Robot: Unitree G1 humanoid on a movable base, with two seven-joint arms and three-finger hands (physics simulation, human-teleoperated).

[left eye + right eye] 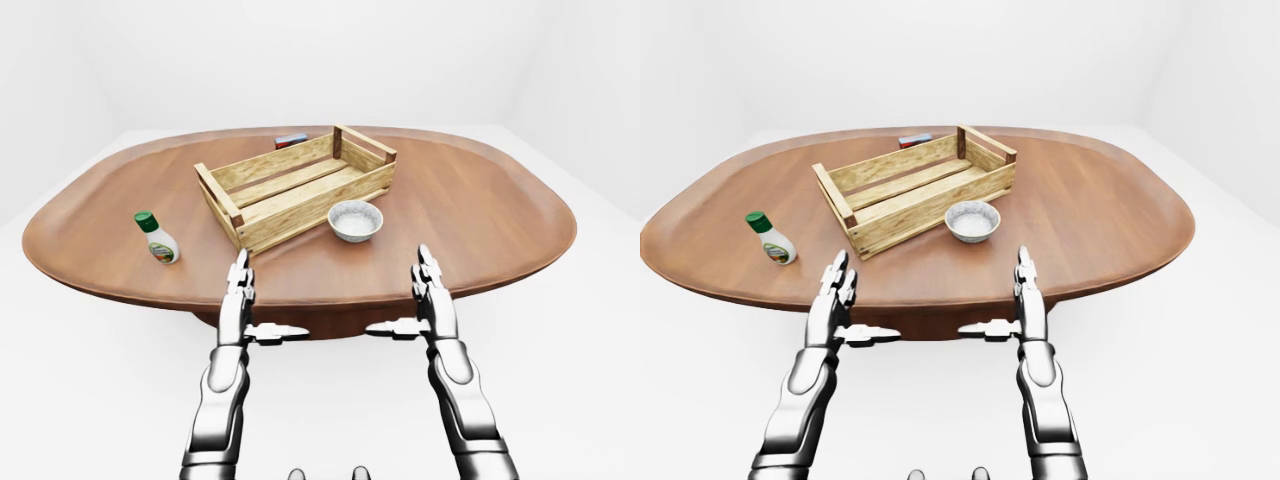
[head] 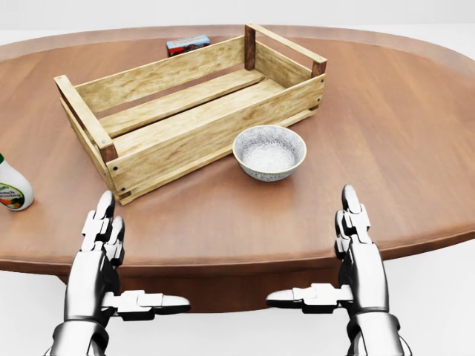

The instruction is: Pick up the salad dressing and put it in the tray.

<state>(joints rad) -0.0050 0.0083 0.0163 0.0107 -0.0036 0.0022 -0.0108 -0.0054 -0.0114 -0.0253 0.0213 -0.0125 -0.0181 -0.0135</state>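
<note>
The salad dressing [image 1: 157, 238], a small white bottle with a green cap, stands upright on the left part of the oval wooden table [image 1: 480, 210]. The tray [image 1: 296, 185] is a slatted wooden crate in the middle of the table, with nothing inside. My left hand [image 1: 243, 305] hovers open at the table's near edge, below and to the right of the bottle. My right hand [image 1: 422, 300] hovers open at the same edge, further right. Both hold nothing. In the head view only part of the bottle [image 2: 12, 191] shows at the left border.
A grey speckled bowl [image 1: 355, 220] sits by the tray's near long side, towards its right end. A small red and blue box [image 1: 290, 141] lies on the table beyond the tray. White floor and walls surround the table.
</note>
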